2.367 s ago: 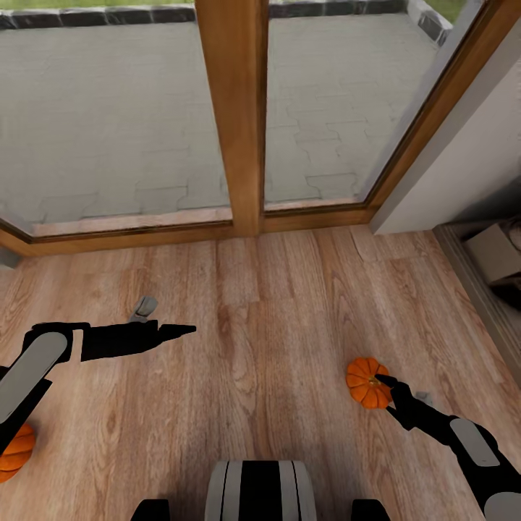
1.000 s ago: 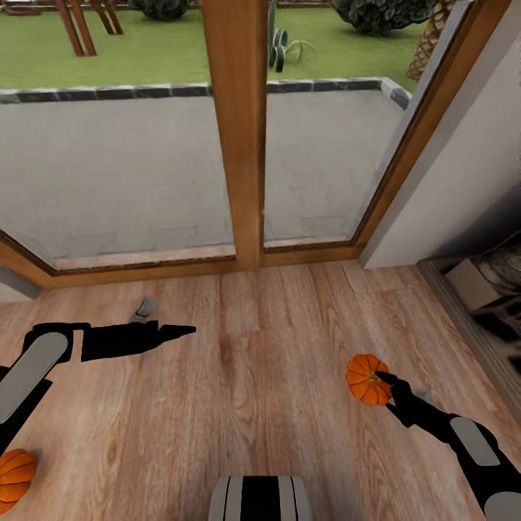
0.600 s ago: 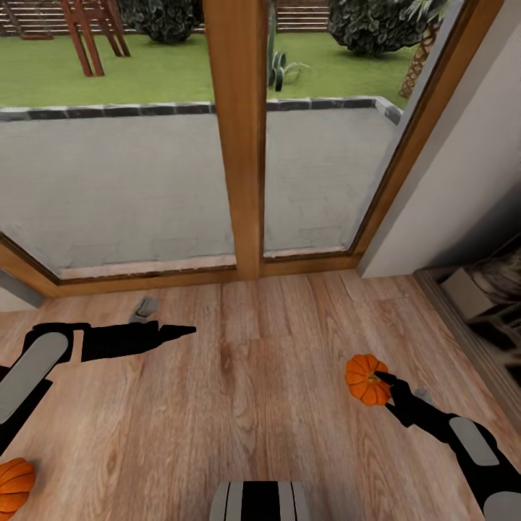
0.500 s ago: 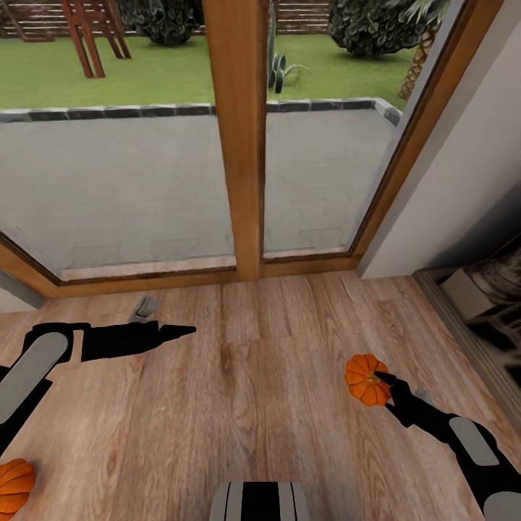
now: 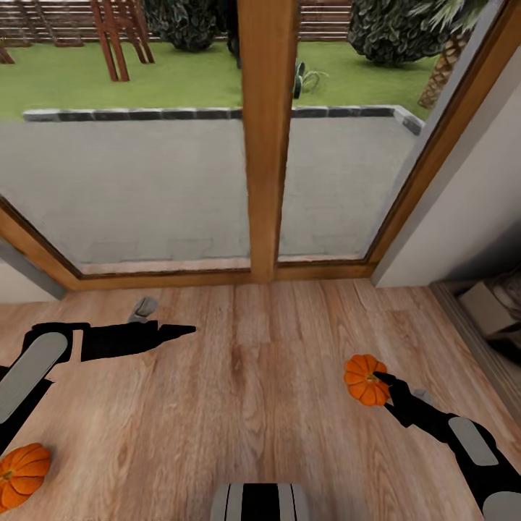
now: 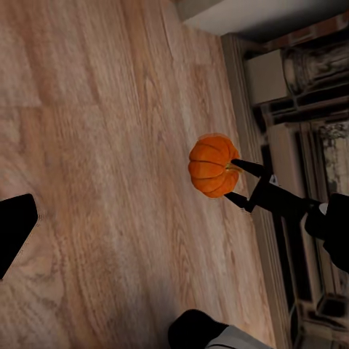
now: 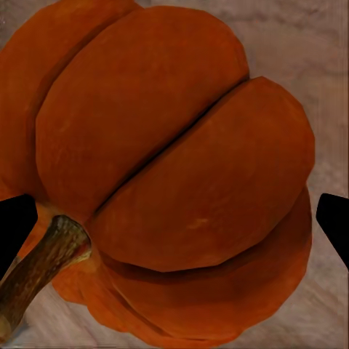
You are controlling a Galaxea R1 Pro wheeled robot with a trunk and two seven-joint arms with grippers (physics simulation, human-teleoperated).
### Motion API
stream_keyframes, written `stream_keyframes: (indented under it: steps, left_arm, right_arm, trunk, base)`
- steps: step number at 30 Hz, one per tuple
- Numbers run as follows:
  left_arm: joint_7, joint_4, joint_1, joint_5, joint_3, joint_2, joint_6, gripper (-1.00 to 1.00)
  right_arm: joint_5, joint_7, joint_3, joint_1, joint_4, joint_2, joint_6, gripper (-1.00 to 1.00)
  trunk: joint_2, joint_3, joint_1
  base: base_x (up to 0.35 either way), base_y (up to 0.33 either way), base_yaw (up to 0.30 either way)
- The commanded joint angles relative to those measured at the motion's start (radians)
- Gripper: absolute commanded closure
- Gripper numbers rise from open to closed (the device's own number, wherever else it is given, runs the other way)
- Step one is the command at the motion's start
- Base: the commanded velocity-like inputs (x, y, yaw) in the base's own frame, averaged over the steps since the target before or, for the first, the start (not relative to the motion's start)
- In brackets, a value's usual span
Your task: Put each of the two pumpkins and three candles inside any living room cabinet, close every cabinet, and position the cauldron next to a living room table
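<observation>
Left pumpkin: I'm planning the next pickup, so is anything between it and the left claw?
Nothing visible. The left claw hangs over bare floor, and the pumpkin sits on the floor below the left arm, near the view's lower left corner.

One orange ribbed pumpkin (image 5: 365, 380) sits clamped between the right gripper (image 5: 385, 385) fingertips, its brown stem (image 7: 36, 265) toward one finger. A second pumpkin (image 5: 23, 474) lies on the floor, well behind the left gripper (image 5: 184, 331).
</observation>
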Motion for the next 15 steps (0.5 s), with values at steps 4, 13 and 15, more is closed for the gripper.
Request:
stream_keyframes:
  steps: [4, 13, 15]
  left_arm:
    - [-0.01, 0.001, -0.001, -0.011, -0.001, 0.0, 0.001, -1.0]
    - [-0.012, 0.0, -0.001, -0.011, -0.001, 0.0, 0.001, -1.0]
    - [-0.012, 0.0, -0.001, -0.011, -0.001, 0.0, 0.001, -1.0]
  right_arm:
    - [0.002, 0.003, 0.011, 0.0, 0.0, 0.0, 0.006, 1.0]
    - [0.002, 0.004, 0.039, -0.001, -0.011, 0.003, 0.006, 1.0]
    - [0.001, 0.006, 0.087, -0.001, -0.048, 0.003, 0.007, 1.0]
  trunk:
    - [0.001, 0.019, -0.002]
    - [0.003, 0.062, -0.006]
    - [0.003, 0.063, -0.006]
  base:
    - [0.0, 0.0, 0.249]
    - [0.0, 0.0, 0.257]
    - [0.0, 0.0, 0.258]
